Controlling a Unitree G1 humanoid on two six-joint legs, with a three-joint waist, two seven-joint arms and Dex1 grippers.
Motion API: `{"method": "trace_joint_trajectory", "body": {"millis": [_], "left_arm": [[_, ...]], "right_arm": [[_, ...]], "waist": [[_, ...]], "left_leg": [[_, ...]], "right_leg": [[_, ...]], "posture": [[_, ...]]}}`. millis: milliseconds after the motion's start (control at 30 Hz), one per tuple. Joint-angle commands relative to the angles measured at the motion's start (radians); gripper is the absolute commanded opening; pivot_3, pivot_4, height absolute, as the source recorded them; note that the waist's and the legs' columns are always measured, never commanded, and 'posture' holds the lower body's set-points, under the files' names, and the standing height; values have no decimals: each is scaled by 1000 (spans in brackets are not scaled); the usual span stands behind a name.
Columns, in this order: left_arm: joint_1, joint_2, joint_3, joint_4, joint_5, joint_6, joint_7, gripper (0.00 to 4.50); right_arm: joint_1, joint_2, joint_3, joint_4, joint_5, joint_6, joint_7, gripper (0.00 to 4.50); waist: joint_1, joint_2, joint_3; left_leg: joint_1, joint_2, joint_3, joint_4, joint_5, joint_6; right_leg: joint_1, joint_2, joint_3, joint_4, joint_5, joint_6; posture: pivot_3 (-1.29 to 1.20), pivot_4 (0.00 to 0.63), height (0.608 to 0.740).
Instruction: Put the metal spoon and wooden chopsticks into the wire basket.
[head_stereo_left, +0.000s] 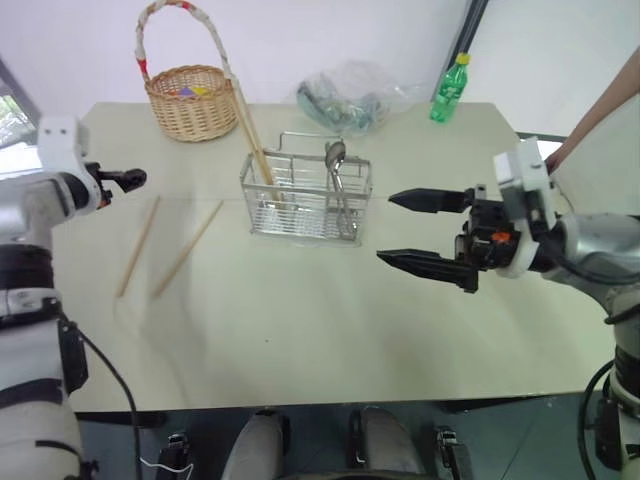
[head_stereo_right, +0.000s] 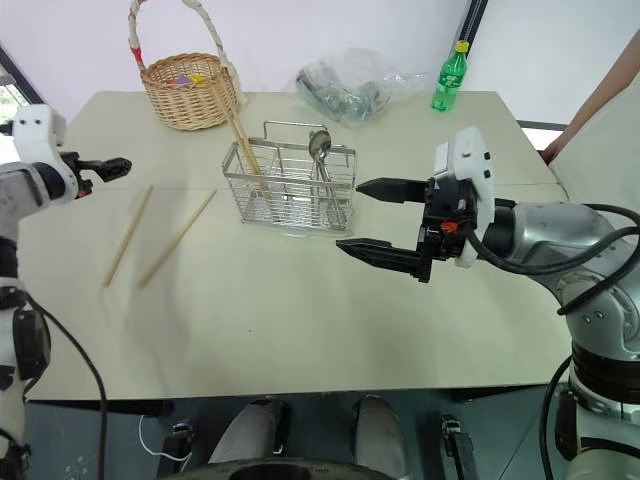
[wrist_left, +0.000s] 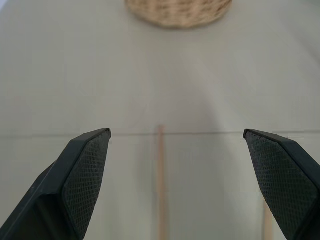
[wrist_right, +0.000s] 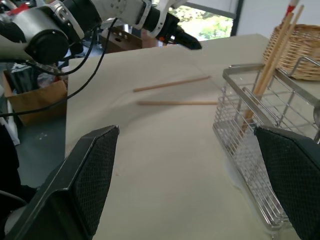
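While the left gripper's (wrist_left: 177, 175) fingers (wrist_left: 82, 175) are spread wide and empty above two loose wooden chopsticks (head_stereo_left: 138, 245) on the table (head_stereo_left: 300, 330), the right gripper (head_stereo_right: 375, 218) hangs open beside the wire basket (head_stereo_left: 305, 195). The metal spoon (head_stereo_left: 336, 180) and two chopsticks already stand inside. Next, I judge, comes lowering to pinch one stick. Each stick's near end is cut off in the left wrist view.

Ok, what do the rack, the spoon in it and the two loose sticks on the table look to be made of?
The wire basket looks like chromed steel wire: thin bright rods, open grid sides, glints. The metal spoon standing in it looks like polished metal, probably stainless: its bowl is mirror-like. The two loose wooden chopsticks on the table look like plain unfinished wood or bamboo: matte, light tan, no shine.
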Motion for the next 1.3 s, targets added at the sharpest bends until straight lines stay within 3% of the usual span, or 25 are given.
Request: {"method": "trace_joint_trajectory", "body": {"millis": [33, 267, 600, 700, 900, 967, 1300], "left_arm": [[-67, -15, -36, 138, 68, -67, -12, 4500], [-109, -61, -66, 401, 151, -193, -5, 4500], [-115, -114, -38, 538, 168, -233, -6, 4500], [-113, -118, -12, 548, 160, -240, 22, 3763], [-114, -118, 17, 550, 167, -246, 41, 748], [-117, -118, 22, 547, 167, -245, 42, 136], [-177, -110, 128, 491, 97, -302, 76, 136]], "right_arm": [[34, -32, -30, -47, 28, -6, -3, 4449], [128, -71, -100, -87, 87, -9, -25, 4449], [201, -70, -152, -122, 145, -22, -112, 4449], [205, -75, -159, -122, 160, -23, -126, 4500], [202, -84, -159, -113, 174, -26, -143, 4500], [201, -84, -151, -111, 172, -29, -146, 4500], [196, -94, -129, -95, 154, -44, -131, 4500]], "waist": [[-1, 0, 0], [-3, -1, 0], [19, -2, -1], [19, -2, -2], [21, -2, -2], [21, -2, -2], [21, -4, -2]], "left_leg": [[-1, 0, 0, 0, 0, 0], [-1, 1, 1, 0, 0, 0], [-1, 2, 1, 0, 0, 0], [-1, 2, 1, 0, 0, 0], [0, 1, 1, 0, 0, 0], [0, 1, 1, 0, 0, 0], [-1, 1, 0, 0, 0, 0]], "right_leg": [[-1, 0, 0, 0, 0, 0], [-2, -1, 0, -2, 0, 0], [-1, -4, -1, -3, 0, 1], [0, -4, -1, -3, 0, 1], [0, -5, -1, -3, 0, 1], [1, -5, -1, -3, 0, 1], [0, -5, -2, -3, 0, 1]], "posture": [[0, 150, 666], [0, 150, 666], [0, 150, 666], [0, 150, 666], [0, 150, 666], [0, 150, 666], [0, 150, 666]]}}
